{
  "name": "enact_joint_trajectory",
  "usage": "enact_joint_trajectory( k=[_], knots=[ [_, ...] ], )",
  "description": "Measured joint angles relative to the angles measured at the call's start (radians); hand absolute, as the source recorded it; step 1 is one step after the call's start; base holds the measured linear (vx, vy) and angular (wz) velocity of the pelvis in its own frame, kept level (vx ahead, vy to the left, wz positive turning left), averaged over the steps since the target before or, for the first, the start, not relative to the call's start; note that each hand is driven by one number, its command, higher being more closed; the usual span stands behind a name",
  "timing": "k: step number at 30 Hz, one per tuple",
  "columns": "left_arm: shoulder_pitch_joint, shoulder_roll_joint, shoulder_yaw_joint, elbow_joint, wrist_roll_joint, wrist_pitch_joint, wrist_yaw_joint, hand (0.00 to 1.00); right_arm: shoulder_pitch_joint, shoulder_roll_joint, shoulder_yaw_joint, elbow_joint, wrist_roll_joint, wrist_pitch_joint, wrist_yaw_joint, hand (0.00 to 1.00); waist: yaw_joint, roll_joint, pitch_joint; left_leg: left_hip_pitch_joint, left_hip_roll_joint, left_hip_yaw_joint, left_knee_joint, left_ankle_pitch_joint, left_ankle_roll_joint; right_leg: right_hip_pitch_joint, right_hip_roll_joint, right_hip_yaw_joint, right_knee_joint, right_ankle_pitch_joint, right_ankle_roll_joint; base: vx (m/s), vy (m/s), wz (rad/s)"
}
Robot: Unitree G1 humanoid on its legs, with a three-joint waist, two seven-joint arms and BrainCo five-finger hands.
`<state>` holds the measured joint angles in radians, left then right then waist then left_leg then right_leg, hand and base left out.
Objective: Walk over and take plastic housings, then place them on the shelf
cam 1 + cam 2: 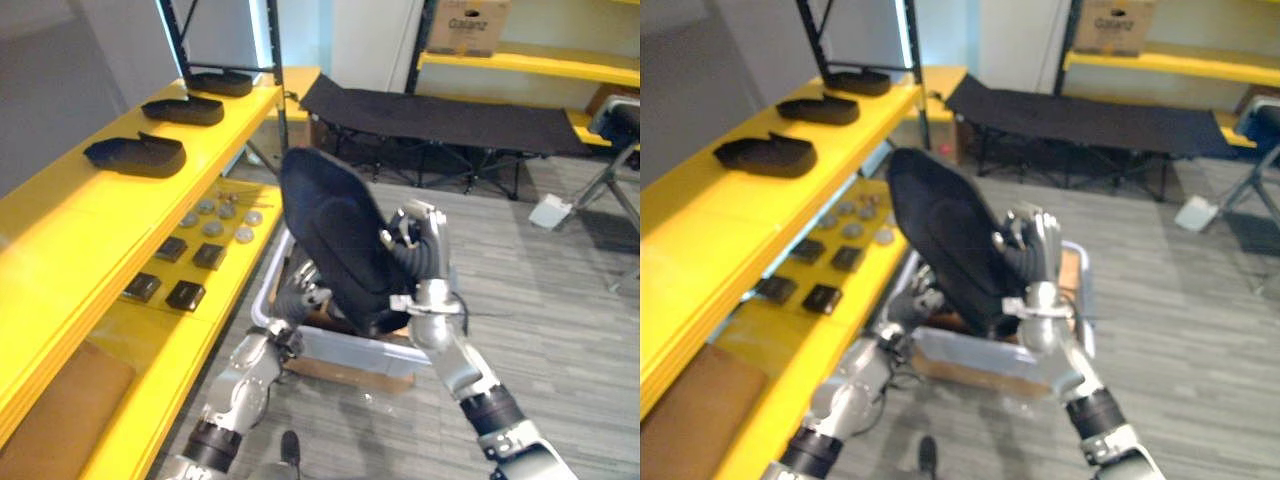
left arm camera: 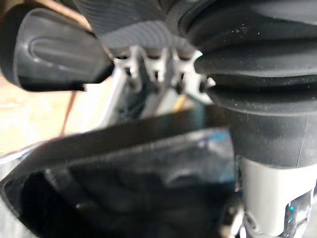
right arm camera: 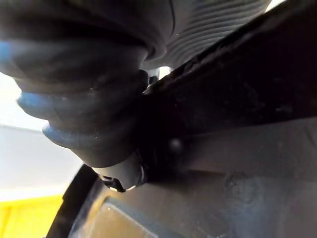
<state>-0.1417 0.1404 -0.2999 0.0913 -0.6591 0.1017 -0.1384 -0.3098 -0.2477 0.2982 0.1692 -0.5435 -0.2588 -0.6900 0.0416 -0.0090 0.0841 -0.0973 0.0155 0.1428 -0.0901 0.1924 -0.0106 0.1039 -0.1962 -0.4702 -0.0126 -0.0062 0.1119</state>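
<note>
A large black plastic housing is held tilted in the air between my two hands, above a clear bin on the floor. My left hand is spread open beside its lower left edge, and in the left wrist view the fingers run straight past the housing. My right hand clasps the housing's right edge, fingers and thumb curled on it; its wrist view looks close along the housing. Three more black housings lie in a row on the yellow shelf's top board.
The shelf's lower board carries several small black square parts and grey discs. A black folding cot stands behind. Another yellow rack with a cardboard box is at the far right. Grey floor lies open to the right.
</note>
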Motion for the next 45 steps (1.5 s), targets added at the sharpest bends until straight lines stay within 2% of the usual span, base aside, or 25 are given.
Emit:
enact_joint_trajectory(
  k=[4,16,24,29,32,33,40,45],
  knots=[
    [0.0,0.01,-0.04,0.0,0.01,0.0,0.001,0.0,0.0,0.001,0.033,0.026,0.002,0.001,-0.009,1.0,0.002,-0.014,-0.009,-0.006,-0.002,0.0,0.0,0.001,0.003,0.002,0.0,0.0,-0.018,0.021,0.008,0.05,-0.01,0.01],
    [-0.006,0.011,-0.079,0.009,0.011,0.008,0.01,0.0,-0.002,-0.001,0.039,0.084,0.061,0.001,-0.033,1.0,0.004,-0.015,-0.022,0.009,0.007,-0.003,0.0,0.001,0.002,0.02,0.007,0.0,-0.02,0.021,0.008,0.01,-0.007,-0.01],
    [-0.014,0.018,-0.114,0.01,0.01,0.01,0.08,0.0,-0.002,0.006,0.063,0.084,0.099,-0.001,-0.033,1.0,0.004,-0.018,-0.024,0.009,0.007,-0.007,0.0,-0.002,-0.002,0.019,0.006,0.0,-0.023,0.02,0.01,-0.03,0.018,0.01],
    [-0.014,0.021,-0.115,0.026,0.008,0.011,0.117,0.0,0.002,0.038,0.11,0.082,0.106,-0.023,-0.031,1.0,0.003,-0.039,-0.038,0.007,0.007,-0.007,0.0,-0.003,-0.002,0.019,0.006,0.0,-0.027,0.02,0.009,0.0,0.0,0.0],
    [-0.014,0.021,-0.114,0.04,0.008,0.011,0.133,0.0,0.002,0.048,0.121,0.082,0.109,-0.023,-0.03,1.0,0.004,-0.04,-0.039,0.007,0.006,-0.005,0.0,-0.003,-0.002,0.019,0.005,0.0,-0.029,0.02,0.009,0.0,0.0,0.0],
    [-0.014,0.021,-0.114,0.044,0.008,0.011,0.137,1.0,0.002,0.051,0.124,0.082,0.111,-0.023,-0.03,1.0,0.004,-0.04,-0.039,0.007,0.006,-0.003,0.0,-0.003,-0.002,0.019,0.006,0.0,-0.03,0.02,0.009,0.0,0.0,0.0],
    [-0.014,0.017,-0.113,0.059,0.006,0.006,0.167,1.0,0.008,0.06,0.142,0.082,0.147,-0.028,-0.028,1.0,0.002,-0.04,-0.039,0.009,0.008,0.002,0.0,-0.006,-0.006,0.019,0.007,0.003,-0.033,0.02,0.009,0.0,0.0,-0.01],
    [-0.013,0.006,-0.106,0.092,0.0,-0.032,0.215,1.0,0.012,0.068,0.169,0.082,0.159,-0.028,-0.027,1.0,0.001,-0.04,-0.039,0.009,0.008,0.003,0.0,-0.007,-0.008,0.019,0.007,0.003,-0.035,0.02,0.008,0.0,0.0,0.0]
  ],
)
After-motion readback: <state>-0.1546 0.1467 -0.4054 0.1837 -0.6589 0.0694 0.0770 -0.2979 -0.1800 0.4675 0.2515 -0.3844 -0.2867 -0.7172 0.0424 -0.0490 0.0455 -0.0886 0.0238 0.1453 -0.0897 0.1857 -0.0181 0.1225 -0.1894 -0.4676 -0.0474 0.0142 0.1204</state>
